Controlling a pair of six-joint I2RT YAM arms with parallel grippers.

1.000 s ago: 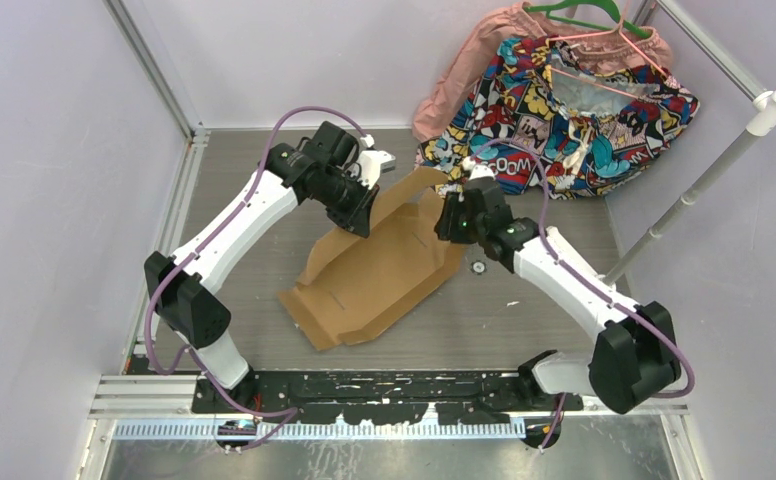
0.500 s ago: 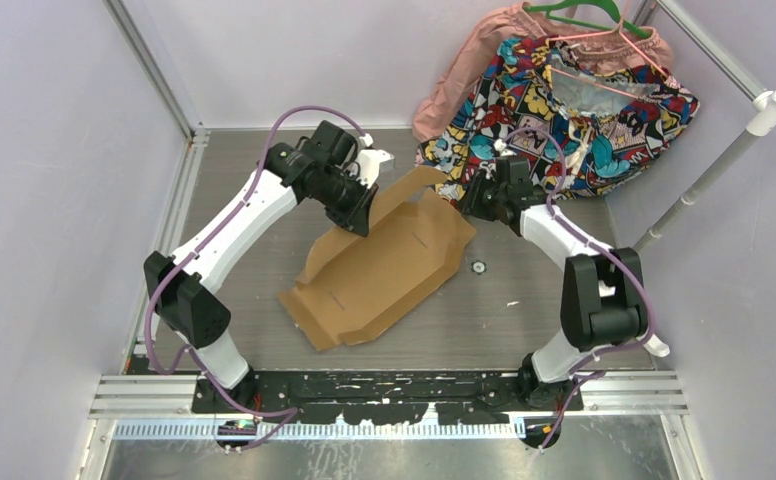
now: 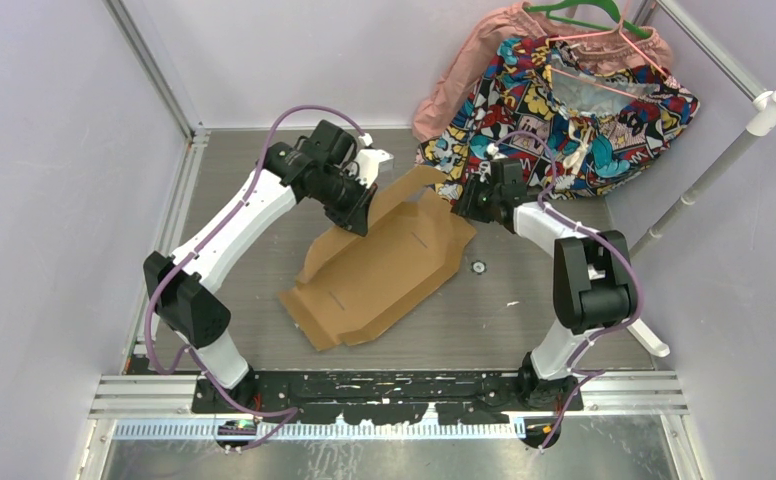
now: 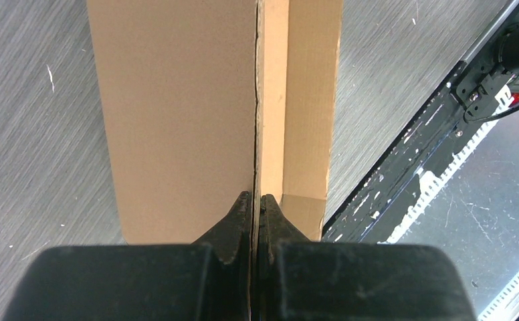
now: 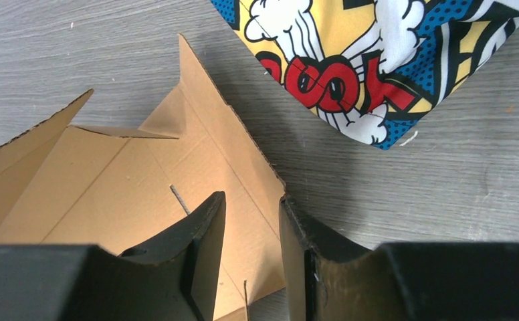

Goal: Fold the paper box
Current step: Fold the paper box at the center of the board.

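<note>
The paper box (image 3: 384, 265) is a brown cardboard sheet lying partly folded in the middle of the table, its far-left wall raised. My left gripper (image 3: 361, 222) is shut on the top edge of that raised wall (image 4: 176, 114); in the left wrist view the cardboard edge runs between its closed fingertips (image 4: 242, 207). My right gripper (image 3: 461, 212) is open and hovers over the box's far-right corner flap (image 5: 230, 154), one finger (image 5: 206, 227) above the cardboard and the other (image 5: 303, 234) above bare table. It holds nothing.
A comic-print cloth (image 3: 574, 110) and a pink garment (image 3: 464, 70) on hangers lie at the back right; the cloth's corner (image 5: 337, 73) is close to the right gripper. A white pole (image 3: 714, 170) leans at the right. A small round mark (image 3: 478, 267) is on the table.
The right arm has swung back and right, folding its elbow up, and its gripper now sits at the box's far-right corner. The left gripper and the box have stayed put.
</note>
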